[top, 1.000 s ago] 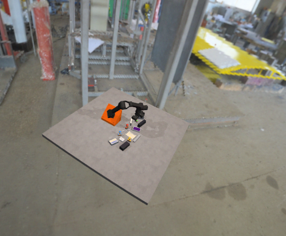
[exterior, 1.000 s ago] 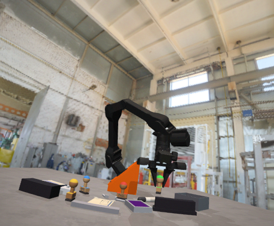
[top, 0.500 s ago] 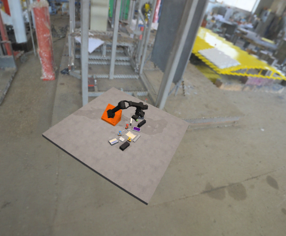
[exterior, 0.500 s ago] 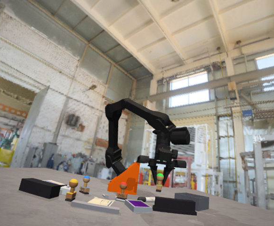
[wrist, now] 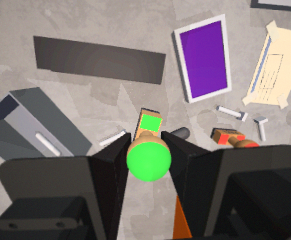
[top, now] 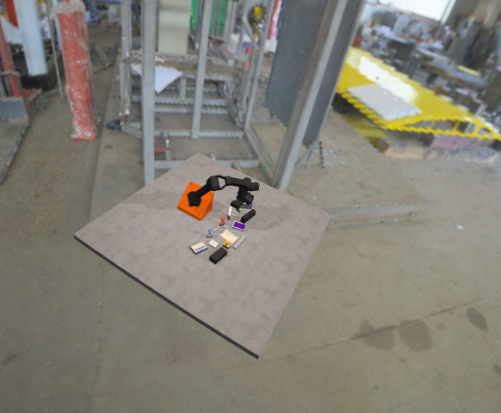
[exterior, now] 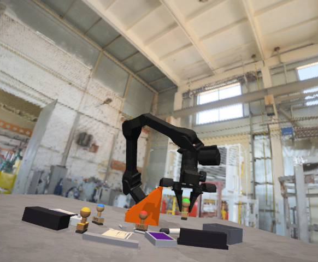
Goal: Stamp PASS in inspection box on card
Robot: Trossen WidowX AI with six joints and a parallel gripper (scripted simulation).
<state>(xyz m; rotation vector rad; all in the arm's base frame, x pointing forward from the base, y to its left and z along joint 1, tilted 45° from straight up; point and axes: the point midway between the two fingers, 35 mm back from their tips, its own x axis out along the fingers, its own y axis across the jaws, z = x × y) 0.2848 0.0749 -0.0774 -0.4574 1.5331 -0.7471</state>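
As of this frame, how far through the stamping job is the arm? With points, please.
Picked up: the green-topped stamp [exterior: 184, 209] [wrist: 149, 159] is in the hand [exterior: 186, 209] [wrist: 146, 136], off the bench, though its wording isn't readable. Left: it is away from the purple pad [top: 239, 225] [exterior: 160, 236] [wrist: 204, 59], so inking looks next, then a print on the card [top: 229, 236] [exterior: 116, 233] [wrist: 275, 67], then setting it down.

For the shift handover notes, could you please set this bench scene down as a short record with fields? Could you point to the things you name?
held: green-knobbed wooden stamp [exterior: 185, 209] [wrist: 149, 159], between the fingers
stamp height: raised off the bench
ink pad: purple pad in a pale rectangular frame [top: 239, 225] [exterior: 160, 236] [wrist: 204, 59], no stamp on it
card: cream paper card [top: 229, 236] [exterior: 116, 233] [wrist: 276, 67], lying flat
other stamps: red-knobbed [top: 222, 220] [exterior: 142, 220], blue-knobbed [top: 209, 233] [exterior: 99, 214], yellow-knobbed [top: 226, 243] [exterior: 83, 220], all standing
held stamp's wording: cannot be read
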